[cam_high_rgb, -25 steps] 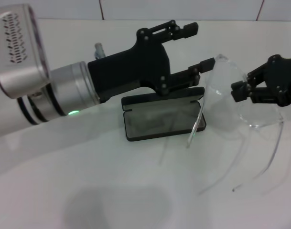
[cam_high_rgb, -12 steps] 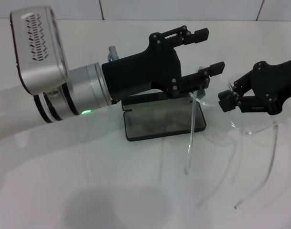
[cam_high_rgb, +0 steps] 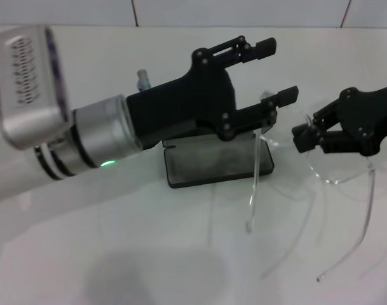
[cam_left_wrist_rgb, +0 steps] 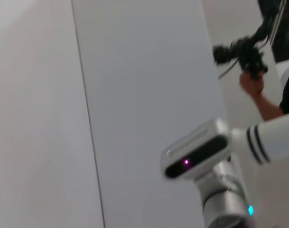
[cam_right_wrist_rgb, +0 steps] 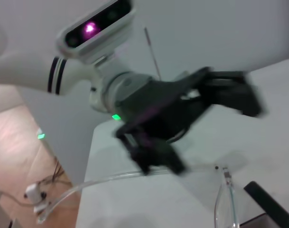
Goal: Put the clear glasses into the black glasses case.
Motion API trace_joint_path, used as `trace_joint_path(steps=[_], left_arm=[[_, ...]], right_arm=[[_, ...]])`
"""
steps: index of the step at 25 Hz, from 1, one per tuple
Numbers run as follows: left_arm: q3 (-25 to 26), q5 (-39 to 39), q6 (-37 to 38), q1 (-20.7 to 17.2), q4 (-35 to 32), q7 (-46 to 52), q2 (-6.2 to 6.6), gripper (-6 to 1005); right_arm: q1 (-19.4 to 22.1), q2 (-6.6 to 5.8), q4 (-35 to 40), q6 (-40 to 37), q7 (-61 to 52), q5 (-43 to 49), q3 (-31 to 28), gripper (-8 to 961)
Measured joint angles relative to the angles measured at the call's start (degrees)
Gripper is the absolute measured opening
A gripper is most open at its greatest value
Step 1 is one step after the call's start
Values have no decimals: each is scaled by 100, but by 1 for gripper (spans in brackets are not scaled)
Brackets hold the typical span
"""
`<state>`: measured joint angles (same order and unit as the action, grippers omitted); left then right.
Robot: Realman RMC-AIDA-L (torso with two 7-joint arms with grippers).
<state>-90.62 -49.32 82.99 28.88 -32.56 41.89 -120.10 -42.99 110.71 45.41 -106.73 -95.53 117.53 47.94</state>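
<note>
Right gripper (cam_high_rgb: 302, 136) clamped on the glasses (cam_high_rgb: 326, 166) at the front piece, holding them in the air off the right end of the case (cam_high_rgb: 218, 164). Both clear arms hang down unfolded; one dangles across the case's right end, the other trails lower, well to the right. Case lies open on the bench (cam_high_rgb: 149, 248), grey lining up, lid partly hidden behind the left arm.

Left gripper (cam_high_rgb: 274, 70) open, fingers spread, hovering above the case with its lower finger just beside the near hinge of the glasses.

Risks, as judged:
- Arms unfolded; lowered like this they would likely straddle the case rim and the lid could not close.
- Clear plastic is slick; the left gripper closing on a thin arm may miss or twist the frame out of the right gripper's hold.
- Left arm hangs high over the case; a knock would shift it.

Views: the head view shows the case and grip. The right wrist view shows the left gripper (cam_right_wrist_rgb: 191, 114) side-on plus one glasses arm (cam_right_wrist_rgb: 228, 197) and part of the case. The left wrist view sees only wall, the right arm and a bystander.
</note>
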Motion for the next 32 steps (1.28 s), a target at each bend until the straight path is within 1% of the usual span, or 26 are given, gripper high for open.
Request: trace_joint_path(steps=[3, 5, 9, 10, 13, 19, 24, 32], left_arm=[[157, 57, 383, -164, -18, 1, 23, 666], [355, 71, 565, -305, 2, 5, 30, 666], [484, 60, 630, -433, 13, 21, 36, 666], [485, 39, 632, -429, 16, 26, 37, 666], [464, -7, 632, -388, 32, 29, 36, 666], [416, -140, 631, -185, 247, 30, 22, 665], [295, -145, 628, -106, 292, 30, 17, 665], [233, -157, 591, -102, 312, 0, 14, 665]], right_arm=[[26, -65, -217, 1, 0, -3, -274, 121], [62, -98, -364, 1, 28, -7, -452, 121], [165, -108, -529, -4, 82, -75, -628, 121], [180, -96, -538, -7, 89, -89, -628, 121], [192, -8, -540, -59, 94, -90, -622, 121], [187, 138, -543, -134, 84, -132, -612, 120], [177, 210, -543, -143, 60, -161, -573, 120], [146, 305, -543, -181, 47, -169, -602, 120]])
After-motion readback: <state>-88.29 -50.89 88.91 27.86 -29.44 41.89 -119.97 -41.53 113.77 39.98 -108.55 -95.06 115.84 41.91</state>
